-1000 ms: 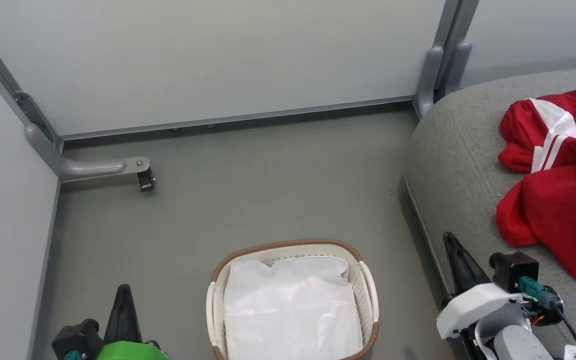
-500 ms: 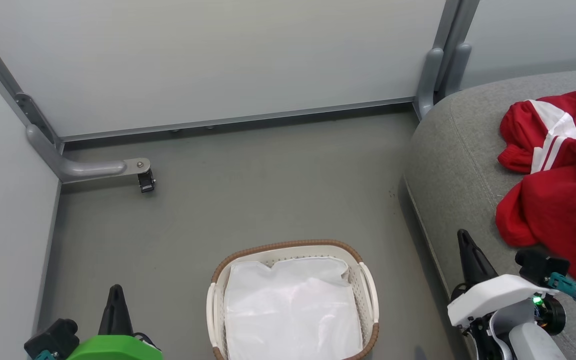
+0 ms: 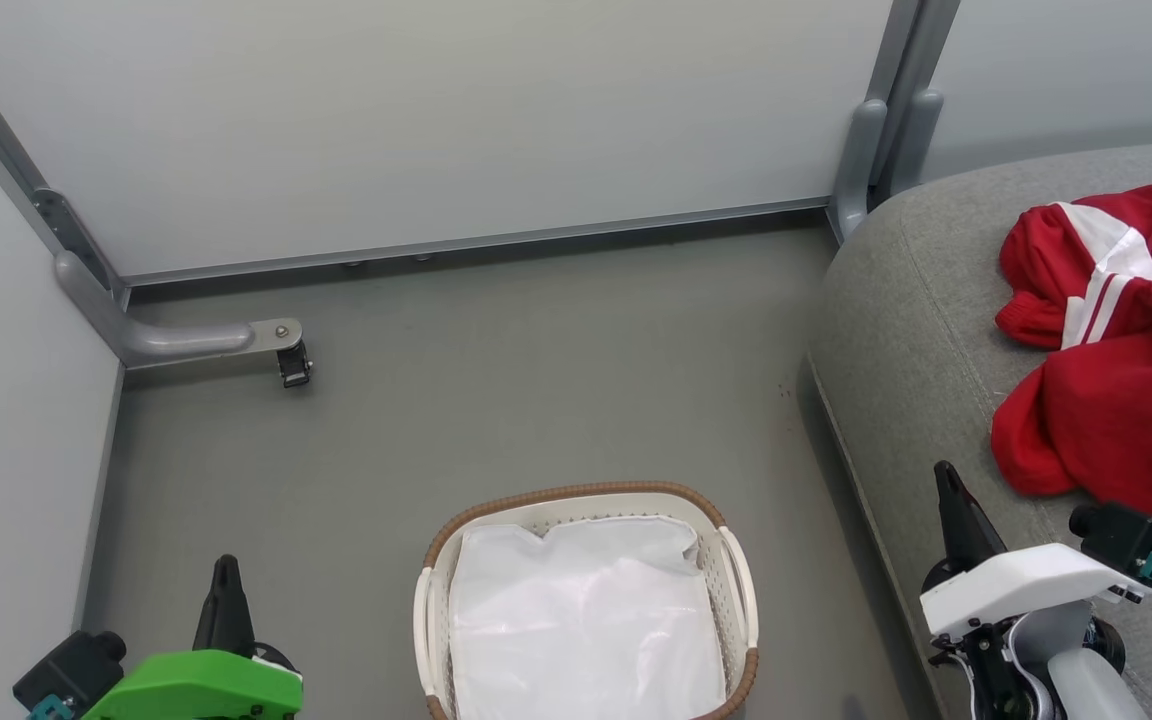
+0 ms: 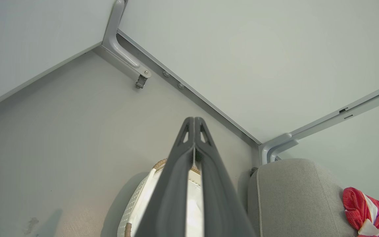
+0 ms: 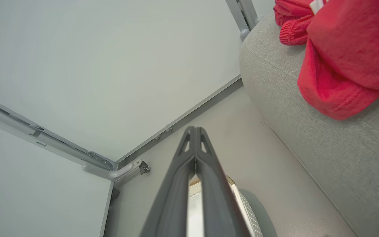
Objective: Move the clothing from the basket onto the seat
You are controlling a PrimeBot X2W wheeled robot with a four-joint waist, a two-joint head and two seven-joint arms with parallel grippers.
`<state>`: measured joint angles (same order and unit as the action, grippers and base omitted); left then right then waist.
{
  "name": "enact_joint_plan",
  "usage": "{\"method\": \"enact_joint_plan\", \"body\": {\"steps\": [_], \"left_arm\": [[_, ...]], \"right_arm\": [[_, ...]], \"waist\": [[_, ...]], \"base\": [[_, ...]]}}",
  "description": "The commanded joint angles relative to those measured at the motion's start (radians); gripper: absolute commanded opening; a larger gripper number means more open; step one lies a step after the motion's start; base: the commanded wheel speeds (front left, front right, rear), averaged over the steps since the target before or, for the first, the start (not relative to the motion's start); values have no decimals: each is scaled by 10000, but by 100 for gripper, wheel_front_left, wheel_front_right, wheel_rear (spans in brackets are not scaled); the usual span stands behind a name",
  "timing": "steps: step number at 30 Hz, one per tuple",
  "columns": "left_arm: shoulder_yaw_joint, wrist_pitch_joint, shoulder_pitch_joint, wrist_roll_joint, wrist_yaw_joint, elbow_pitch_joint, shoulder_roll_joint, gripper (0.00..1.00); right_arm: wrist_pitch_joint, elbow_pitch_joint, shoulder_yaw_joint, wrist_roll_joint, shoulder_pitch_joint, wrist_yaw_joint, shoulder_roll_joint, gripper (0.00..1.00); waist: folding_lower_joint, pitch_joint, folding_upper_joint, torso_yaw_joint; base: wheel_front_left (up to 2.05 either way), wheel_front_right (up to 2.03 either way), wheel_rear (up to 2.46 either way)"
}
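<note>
The red clothing point(image 3: 1116, 340) with white stripes lies crumpled on the grey seat point(image 3: 916, 330) at the right, also visible in the wrist views point(image 5: 344, 49) point(image 4: 364, 212). On the floor at bottom centre stands the white basket point(image 3: 736, 570) with its brown rim, holding just a white sheet lining. My left gripper point(image 3: 226, 570) is shut and empty at the lower left, left of the basket. My right gripper point(image 3: 944, 475) is shut and empty at the lower right, over the seat's front edge, short of the clothing. Both wrist views show fingers pressed together point(image 4: 194, 120) point(image 5: 194, 130).
Pale partition walls close off the back and left. A grey metal bracket with a small caster point(image 3: 291, 362) juts onto the floor at the left. A vertical post point(image 3: 861, 160) stands at the seat's back corner. Grey floor lies between basket and wall.
Both arms have spread slightly apart in the head view, the right gripper moving right, the left sliding left. The clothing and basket lie as before.
</note>
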<state>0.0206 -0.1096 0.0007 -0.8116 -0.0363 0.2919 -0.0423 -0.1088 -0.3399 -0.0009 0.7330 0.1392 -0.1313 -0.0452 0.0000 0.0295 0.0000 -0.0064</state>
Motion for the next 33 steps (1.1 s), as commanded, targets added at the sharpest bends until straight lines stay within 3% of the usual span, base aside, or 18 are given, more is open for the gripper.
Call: {"method": "enact_joint_plan", "body": {"steps": [1,33], "left_arm": [[67,75,-312,-324,-73,-165,-54,0],[471,1064,-712,-3791,-482,-315,-82,0]], "right_arm": [[91,180,-80,372,52,2,-50,0],[1074,552,-570,4182,-128,5,-63,0]], "waist": [[0,-4,0,1],[0,-97,0,24]], "base": [[0,0,0],[0,0,0]]}}
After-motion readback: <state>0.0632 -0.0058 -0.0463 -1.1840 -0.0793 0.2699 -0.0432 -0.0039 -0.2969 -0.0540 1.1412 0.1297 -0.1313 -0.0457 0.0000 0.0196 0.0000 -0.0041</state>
